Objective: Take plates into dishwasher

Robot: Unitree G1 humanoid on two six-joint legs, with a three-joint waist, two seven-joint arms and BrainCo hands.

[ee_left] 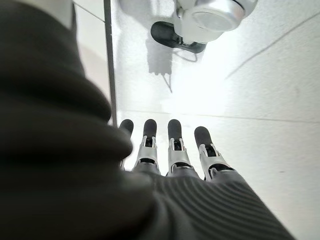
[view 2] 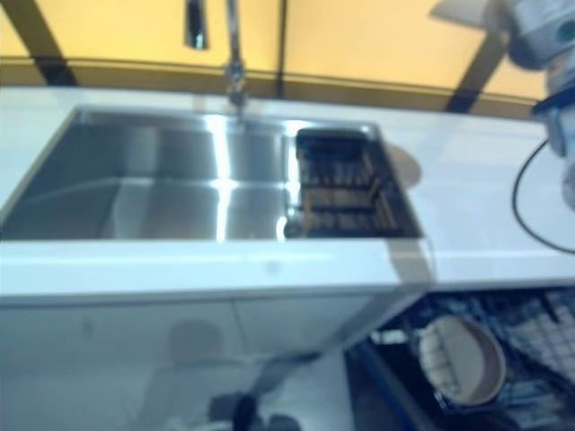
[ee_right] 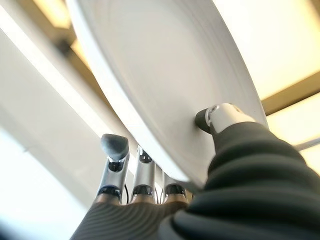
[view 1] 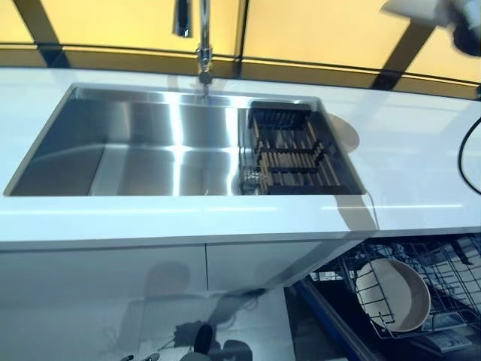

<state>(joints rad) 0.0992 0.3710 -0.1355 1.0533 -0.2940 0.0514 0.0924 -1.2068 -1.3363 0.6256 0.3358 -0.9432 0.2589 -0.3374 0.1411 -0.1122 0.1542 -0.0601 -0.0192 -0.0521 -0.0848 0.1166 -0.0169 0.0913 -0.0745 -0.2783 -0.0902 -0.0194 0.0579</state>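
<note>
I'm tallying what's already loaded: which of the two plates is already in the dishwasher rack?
The cream plate standing on edge in the dishwasher rack, lower right. The other, a white plate, is pinched in the right hand, raised above the counter.

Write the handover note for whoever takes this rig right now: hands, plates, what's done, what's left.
Right hand: shut on a white plate, thumb on one face and fingers on the other, raised at the far right above the countertop.
Left hand: open, empty, hanging low over the floor.
Done: one plate stands on edge in the dishwasher rack, pulled out below the counter at the right.
Drying rack in the sink: no plates visible in it.
Left: lower the held plate into the dishwasher rack, probably beside the first one, and release it.
</note>
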